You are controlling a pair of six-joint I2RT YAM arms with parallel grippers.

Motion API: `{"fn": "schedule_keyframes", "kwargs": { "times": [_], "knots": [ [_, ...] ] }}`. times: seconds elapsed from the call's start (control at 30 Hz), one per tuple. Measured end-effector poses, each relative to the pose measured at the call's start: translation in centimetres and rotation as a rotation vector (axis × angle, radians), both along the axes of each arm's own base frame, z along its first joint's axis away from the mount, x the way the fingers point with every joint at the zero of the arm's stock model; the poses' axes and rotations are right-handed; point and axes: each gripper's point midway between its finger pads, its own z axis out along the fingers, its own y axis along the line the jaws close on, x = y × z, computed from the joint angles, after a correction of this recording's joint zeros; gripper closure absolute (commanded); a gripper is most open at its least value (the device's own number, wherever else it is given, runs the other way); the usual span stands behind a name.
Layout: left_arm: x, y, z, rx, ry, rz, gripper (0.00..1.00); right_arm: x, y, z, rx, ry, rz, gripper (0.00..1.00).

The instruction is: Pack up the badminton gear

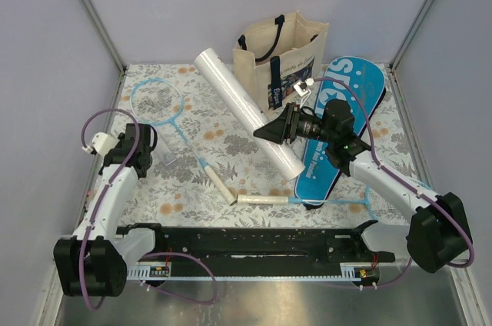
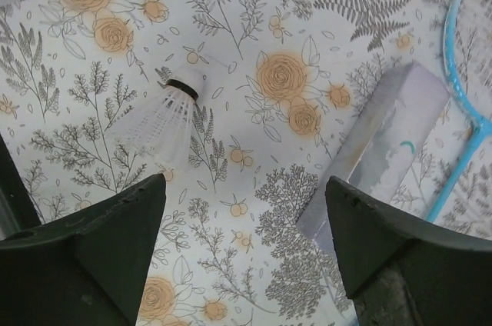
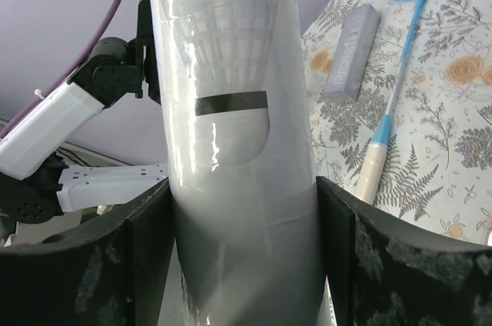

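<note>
**Right tool clamps the white tube, left tool open over the bench**

The long white tube [image 1: 246, 111] runs slantwise across the middle of the bench [image 1: 154, 191]. Its far end is near the cream tote bag [image 1: 269, 49] and its near end is just beside the blue case [image 1: 361, 95] lettered "SPORT". The right tool [image 1: 265, 132] is closed on the tube, both fingers [image 3: 138, 249] pressed to its wall, and a shuttlecock is printed on it.

1 light-blue racket [image 1: 157, 99] lies flat at the left. The 2nd racket [image 1: 265, 199] lies along the near edge, its shaft passing over the case.

The left tool [image 2: 246, 187] hangs with its jaws wide apart and nothing between them, above a loose shuttlecock [image 2: 157, 122] and a small grey box [image 2: 384, 141].

A floral cloth covers the bench, and plain pale walls close it in.
</note>
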Motion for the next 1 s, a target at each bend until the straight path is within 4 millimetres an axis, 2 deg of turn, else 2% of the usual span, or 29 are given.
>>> {"fn": "schedule_keyframes", "kwargs": {
  "times": [0.13,0.27,0.4,0.57,0.77,0.9,1.0],
  "knots": [
    [-1.3,0.8,-0.4,-0.027,-0.092,0.133,0.15,-0.2,-0.1,-0.9,-0.036,0.024,0.002,0.64],
    [-2.8,2.0,-1.5,-0.067,-0.227,0.267,0.20,-0.4,-0.3,-1.9,-0.073,0.051,0.003,0.64],
    [-4.1,2.9,-2.5,-0.088,-0.292,0.365,0.23,-0.6,-0.5,-2.0,-0.087,0.060,0.004,0.64],
    [-4.3,3.9,-2.9,-0.106,-0.332,0.454,0.24,-0.7,-0.5,-1.5,-0.083,0.047,0.004,0.64],
    [-4.7,4.2,-5.7,-0.156,-0.317,0.526,0.29,-0.7,-0.5,-1.2,-0.080,0.043,0.005,0.64],
    [-4.2,4.3,-6.3,-0.185,-0.358,0.550,0.39,-0.8,-0.6,-1.0,-0.076,0.036,0.004,0.64],
    [-3.5,4.6,-6.4,-0.197,-0.382,0.564,0.51,-0.9,-0.6,-0.8,-0.074,0.033,0.004,0.64]
  ]
}}
